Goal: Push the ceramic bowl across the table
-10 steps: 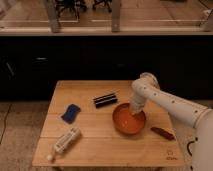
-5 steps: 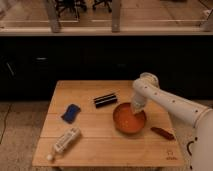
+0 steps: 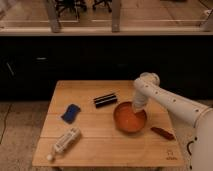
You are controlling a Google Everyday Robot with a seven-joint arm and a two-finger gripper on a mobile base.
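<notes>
The ceramic bowl (image 3: 129, 118), wide, shallow and orange-red, sits right of the middle of the light-wood table (image 3: 95, 148). My white arm reaches in from the right and bends down at its elbow. The gripper (image 3: 136, 109) hangs at the bowl's far right rim, nearly shut, its tip at the rim. The rim is most likely held between the fingers. The arm's wrist hides part of the bowl's back edge.
A black oblong object (image 3: 105, 100) lies just left of the bowl at the back. A blue sponge (image 3: 71, 113) and a lying plastic bottle (image 3: 64, 142) are on the left half. A small reddish-brown item (image 3: 162, 132) lies right of the bowl. A dark counter runs behind the table.
The bowl has stayed in place, with the gripper shifting slightly at its rim. The other objects have not moved.
</notes>
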